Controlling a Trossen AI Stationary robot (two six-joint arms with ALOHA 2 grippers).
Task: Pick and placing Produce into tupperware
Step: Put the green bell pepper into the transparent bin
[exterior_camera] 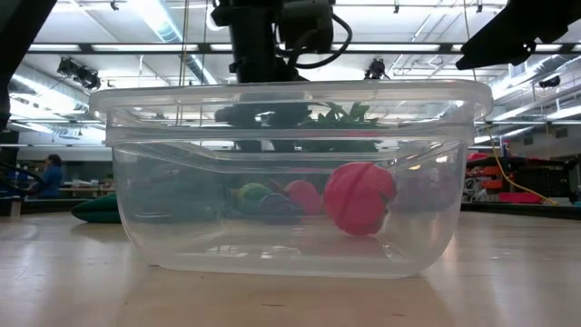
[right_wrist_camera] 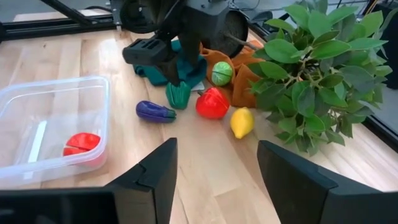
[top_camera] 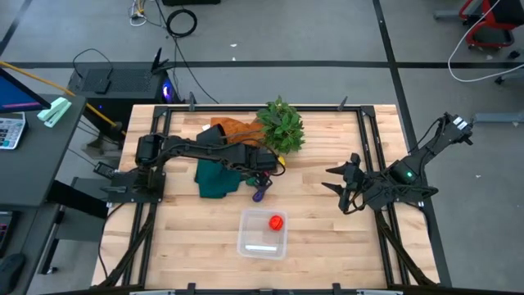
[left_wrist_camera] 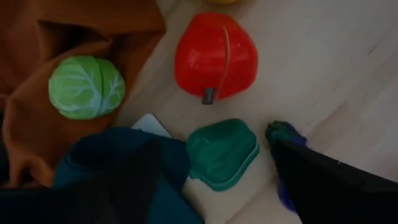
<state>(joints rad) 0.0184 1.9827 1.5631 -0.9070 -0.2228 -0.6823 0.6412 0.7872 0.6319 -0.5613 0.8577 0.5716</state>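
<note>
While one red piece [right_wrist_camera: 81, 142] already lies in the clear tupperware [right_wrist_camera: 37, 99], five pieces wait outside near the teal cloth [top_camera: 214, 182]. The left gripper [right_wrist_camera: 169, 68] hovers over the green one [right_wrist_camera: 178, 94], fingers apparently open and empty; the right gripper [right_wrist_camera: 214, 165] idles open, well apart.

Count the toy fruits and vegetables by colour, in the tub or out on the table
Red: 2, a tomato in the tub and a pepper on the table
Light green: 1, cabbage
Dark green: 1, pepper
Purple: 1, eggplant
Yellow: 1, lemon
Total: 6
</note>
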